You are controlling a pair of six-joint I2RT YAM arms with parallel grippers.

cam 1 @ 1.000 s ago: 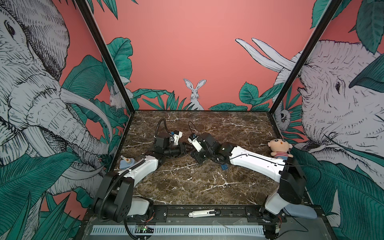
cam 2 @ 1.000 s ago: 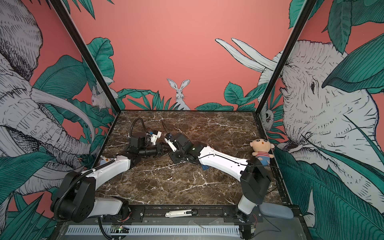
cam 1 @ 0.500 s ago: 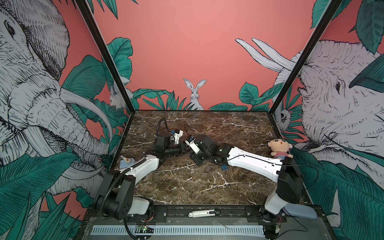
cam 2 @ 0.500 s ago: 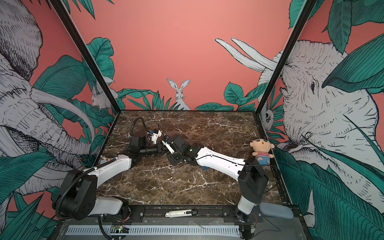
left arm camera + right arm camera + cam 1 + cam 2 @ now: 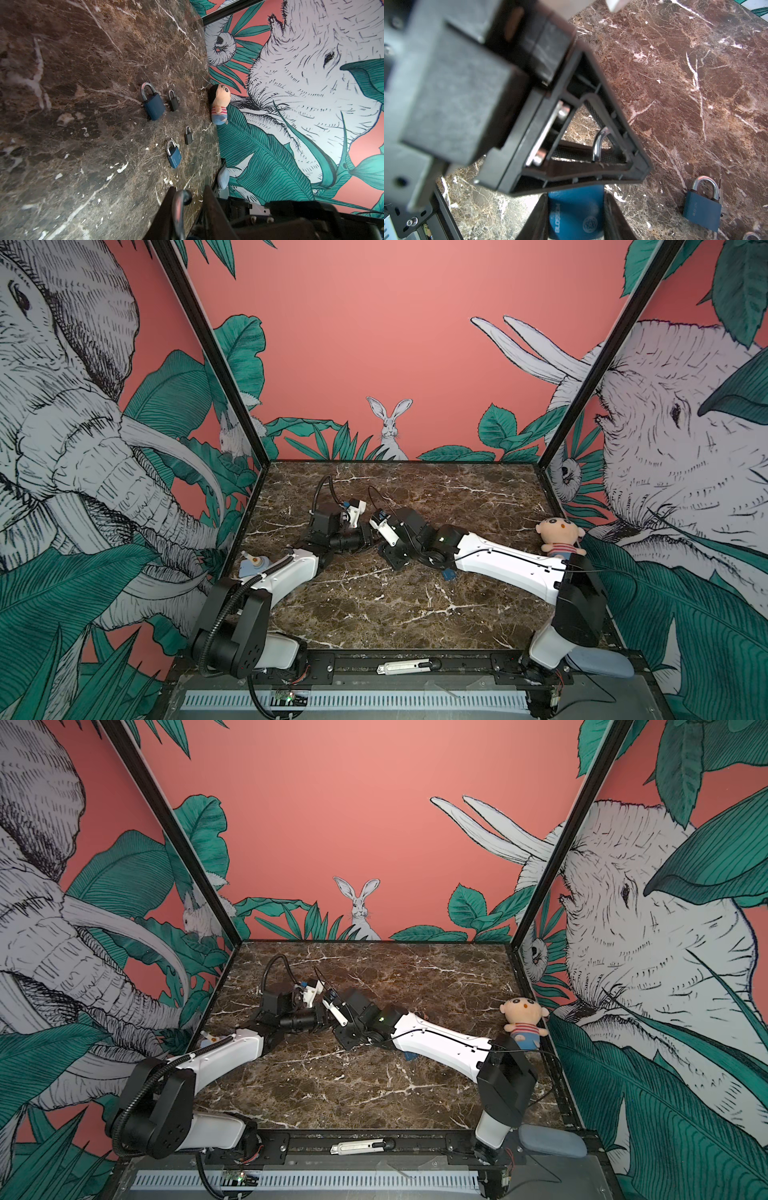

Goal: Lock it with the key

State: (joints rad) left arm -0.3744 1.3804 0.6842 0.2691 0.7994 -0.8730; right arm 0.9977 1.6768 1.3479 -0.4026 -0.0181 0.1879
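**Lock held between both arms, key lying loose**

Left wrist: left gripper (image 5: 189, 192) is narrow around a steel shackle (image 5: 180, 200); I can't tell if it's clamped. Loose on the marble table (image 5: 72, 104): big blue padlock (image 5: 154, 106), small blue padlock (image 5: 174, 159), black padlock (image 5: 174, 102), second black padlock (image 5: 188, 137). Four.

Right wrist: right gripper (image 5: 576, 200) is clamped on the held blue padlock (image 5: 577, 216) by its body, so five locks total. One key (image 5: 725, 218), I reckon: a pale sliver flat on the stone, just beside a loose blue lock, can't tell which. Light, thin, stiff, slippery. I'd pinch the head and leave the blade free.

Top views: grippers meet just off table centre toward 11 o'clock. One plush doll (image 5: 559, 537) at the 3 o'clock edge. Key too small to see here.
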